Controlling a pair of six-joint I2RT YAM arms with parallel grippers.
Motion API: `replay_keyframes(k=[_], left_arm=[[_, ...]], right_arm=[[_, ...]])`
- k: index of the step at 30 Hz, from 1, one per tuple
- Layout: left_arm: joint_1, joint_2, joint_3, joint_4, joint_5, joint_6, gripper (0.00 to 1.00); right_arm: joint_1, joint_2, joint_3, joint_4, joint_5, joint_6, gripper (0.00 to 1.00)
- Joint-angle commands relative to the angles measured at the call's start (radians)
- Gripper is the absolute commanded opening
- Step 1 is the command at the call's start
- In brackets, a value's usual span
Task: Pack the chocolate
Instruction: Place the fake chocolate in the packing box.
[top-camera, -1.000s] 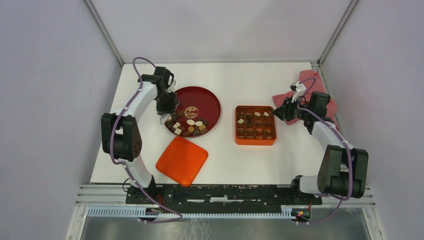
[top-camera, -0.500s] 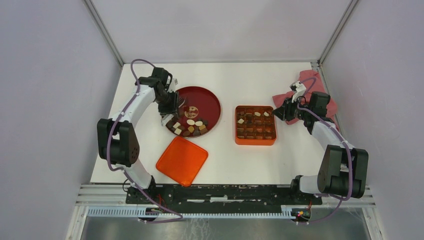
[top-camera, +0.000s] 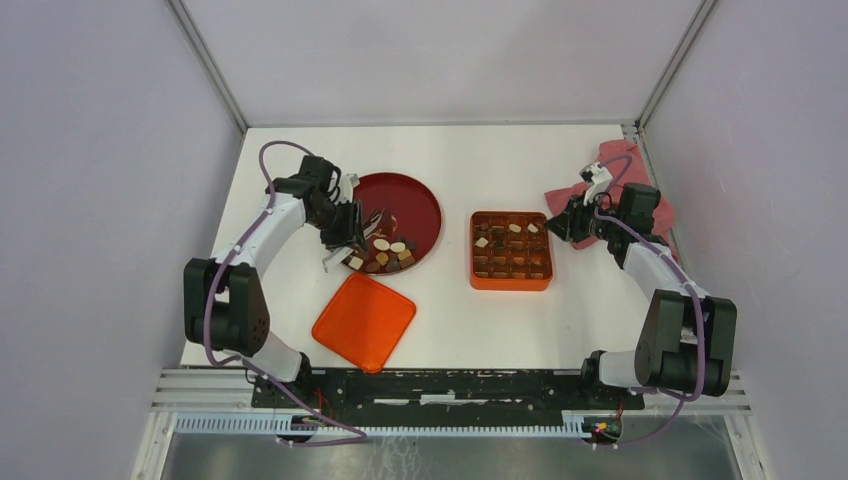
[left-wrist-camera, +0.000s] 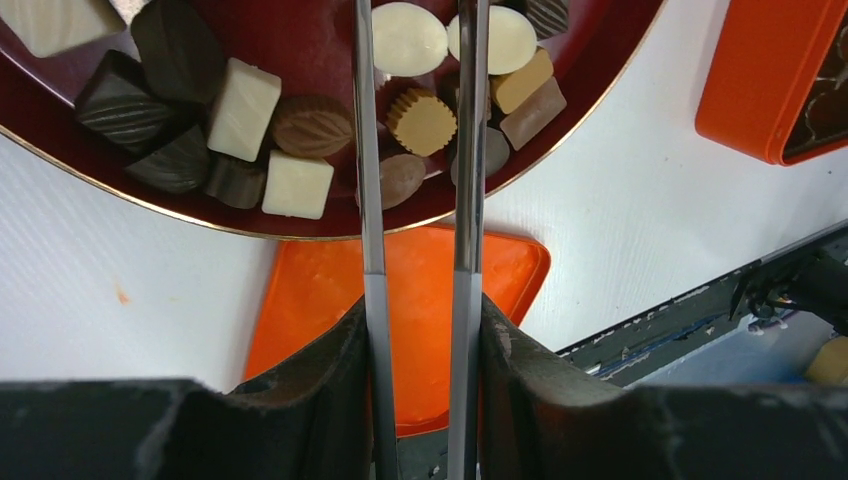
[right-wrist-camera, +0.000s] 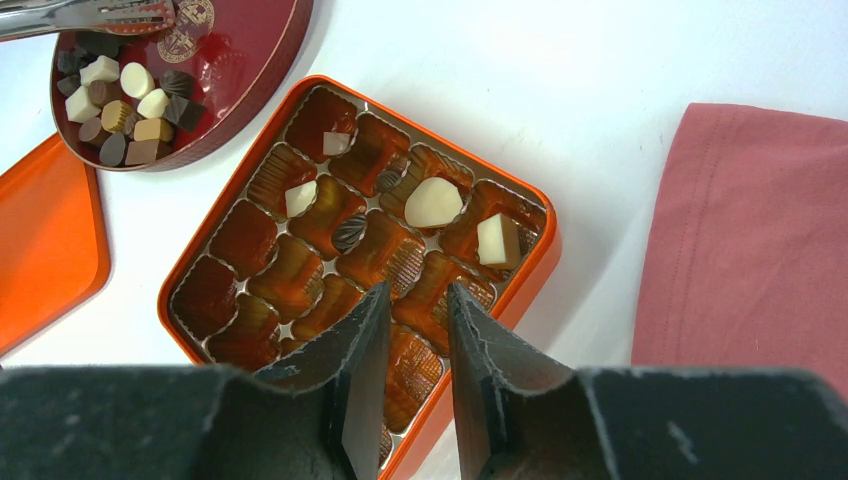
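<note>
Chocolate (left-wrist-camera: 300, 125) lies crowded at six o'clock on the red plate (top-camera: 415, 195). We see the left gripper (left-wrist-camera: 422, 320) clamping tongs (left-wrist-camera: 369, 180) over it; right gripper (right-wrist-camera: 417, 310) slightly parted, empty. Tongs could knock neighbouring pieces off.

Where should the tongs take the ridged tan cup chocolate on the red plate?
Across its fluted sides, probably coming down from above. The ridged tan cup lies flat between the blades of the tongs in the left gripper; a white oval and a brown oval crowd its other two sides.
</note>
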Motion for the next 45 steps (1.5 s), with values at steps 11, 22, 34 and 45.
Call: replay_keyframes(k=[11,22,34,45], left_arm=[[0.005,-0.133,-0.079,0.126,0.139,-0.069,0.02],[0.004,-0.163,-0.098,0.126,0.125,-0.087,0.02],[0.002,-0.2,-0.126,0.146,0.175,-0.113,0.02],[-0.004,-0.221,-0.124,0.176,0.199,-0.139,0.02]], right_arm=[[0.071,0.032,0.057,-0.093,0.185,-0.107,0.37],[0.144,0.115,0.087,-0.09,0.301,-0.041,0.37],[0.2,0.095,0.067,-0.08,0.417,-0.011,0.34],[0.197,0.018,0.123,-0.163,0.333,-0.097,0.37]])
